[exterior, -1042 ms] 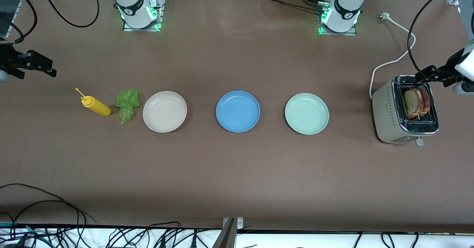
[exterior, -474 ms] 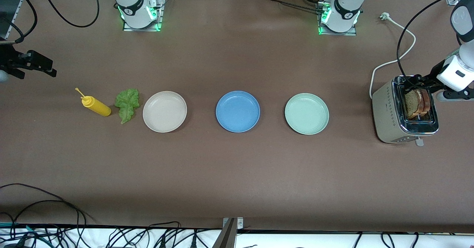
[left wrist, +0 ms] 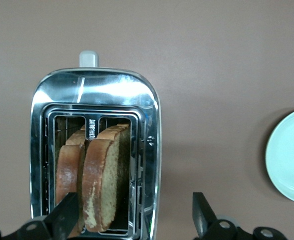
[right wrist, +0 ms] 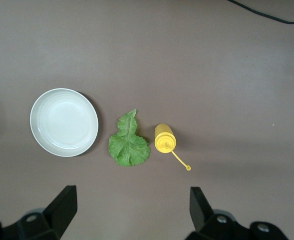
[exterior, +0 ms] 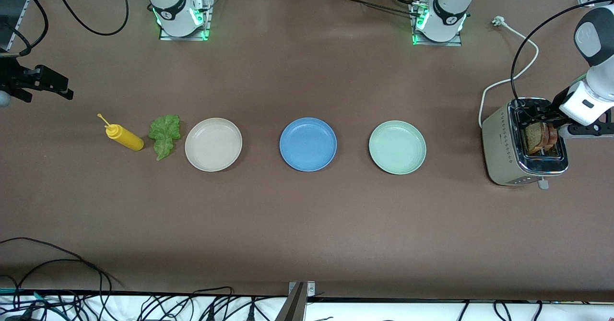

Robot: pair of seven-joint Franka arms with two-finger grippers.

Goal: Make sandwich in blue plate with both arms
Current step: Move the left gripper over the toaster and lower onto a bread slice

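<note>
Two bread slices [left wrist: 99,182] stand on edge in the slots of the toaster [exterior: 524,143], side by side, flat faces toward each other, crusts up. The toaster sits at the left arm's end of the table, its long axis running from the robots' side toward the front camera, its lever on the end nearer that camera.

The lettuce leaf [exterior: 164,130] lies flat toward the right arm's end, between the yellow squeeze bottle [exterior: 123,136] and the beige plate [exterior: 213,144], its narrow stem end pointing toward the front camera. The bottle stands upright.

The blue plate [exterior: 308,144] sits bare in the middle of the row, with the mint-green plate [exterior: 397,147] beside it toward the toaster.

The left arm bends in from the table's end, wrist pointing down. The left gripper [left wrist: 137,215] hangs over the toaster, fingers spread wide and holding nothing; one finger [left wrist: 67,212] is over the bread.

The right arm waits. The right gripper [right wrist: 132,207] hangs over the table's end, near the leaf and bottle, fingers spread wide and holding nothing.
</note>
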